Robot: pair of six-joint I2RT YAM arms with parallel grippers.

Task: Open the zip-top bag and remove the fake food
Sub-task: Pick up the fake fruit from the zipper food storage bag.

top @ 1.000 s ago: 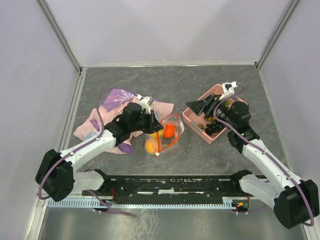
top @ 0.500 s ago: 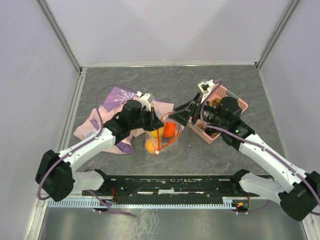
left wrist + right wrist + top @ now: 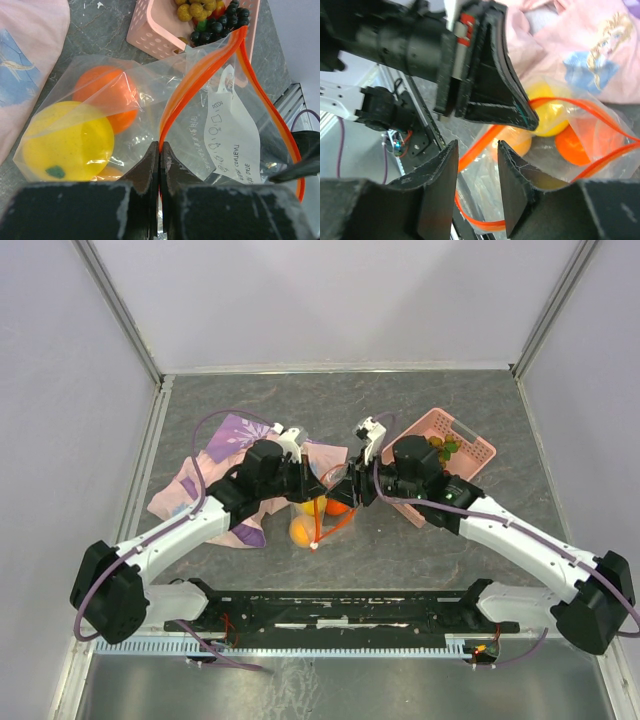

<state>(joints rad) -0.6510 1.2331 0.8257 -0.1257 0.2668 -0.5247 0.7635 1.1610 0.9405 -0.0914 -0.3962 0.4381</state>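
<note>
Two arms: we find both meeting at the centre of the top view, the left gripper [image 3: 318,488] and the right gripper [image 3: 352,490] nearly tip to tip over the zip-top bag [image 3: 330,520].
left gripper: jaws pressed together, pinching the bag's orange-red zip strip [image 3: 200,75] at the bottom centre of the left wrist view.
right gripper: fingers [image 3: 515,175] stand apart. The zip strip runs across behind the gap, and we see nothing clamped between them.
zip-top bag: lies on the grey table [image 3: 260,400], its mouth gaping in a loop on the right half of the left wrist view.
fake food in bag: a yellow fruit [image 3: 62,140] and an orange fruit [image 3: 107,97], touching, at the lower left of that view.
fake food out of bag: a tan grape bunch [image 3: 197,7] and a dark grape bunch [image 3: 220,25] sit in the pink perforated basket [image 3: 150,30], top centre.
cloth: a pink patterned cloth [image 3: 225,445] lies left of the bag, partly under the left arm.
</note>
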